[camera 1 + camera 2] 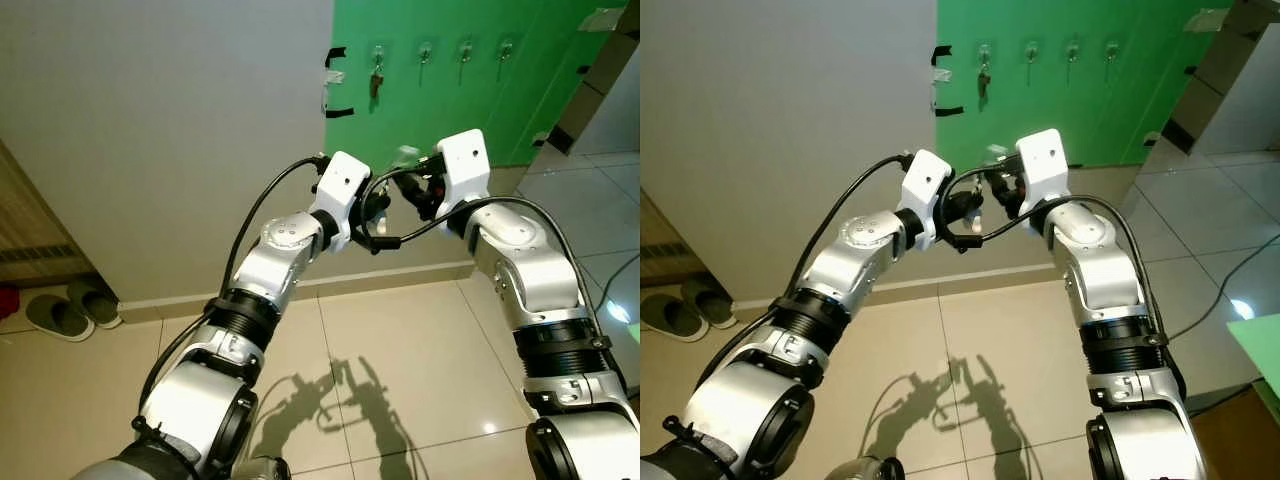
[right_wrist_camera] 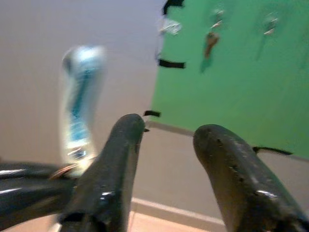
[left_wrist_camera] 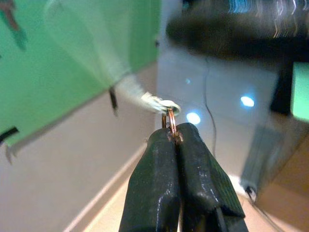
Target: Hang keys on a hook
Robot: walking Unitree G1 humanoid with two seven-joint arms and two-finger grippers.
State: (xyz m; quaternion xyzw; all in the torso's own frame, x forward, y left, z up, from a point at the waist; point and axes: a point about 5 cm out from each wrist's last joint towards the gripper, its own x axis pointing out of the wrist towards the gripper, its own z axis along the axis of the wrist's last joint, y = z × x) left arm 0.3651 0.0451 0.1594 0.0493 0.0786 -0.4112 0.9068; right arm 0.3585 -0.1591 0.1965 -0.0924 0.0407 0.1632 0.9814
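Green wall panel (image 1: 450,90) with small hooks ahead; left gripper (image 3: 174,137) clamps the thin copper key ring (image 3: 170,121), light, dangling, slippery; right gripper (image 2: 166,135) apart.

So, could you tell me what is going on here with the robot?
The robot stands facing a green board with a row of hooks, one already holding a key. Its left gripper is shut on a key ring with a pale tag dangling from it. The right gripper is open close beside it. Nothing from this ring is hung yet.
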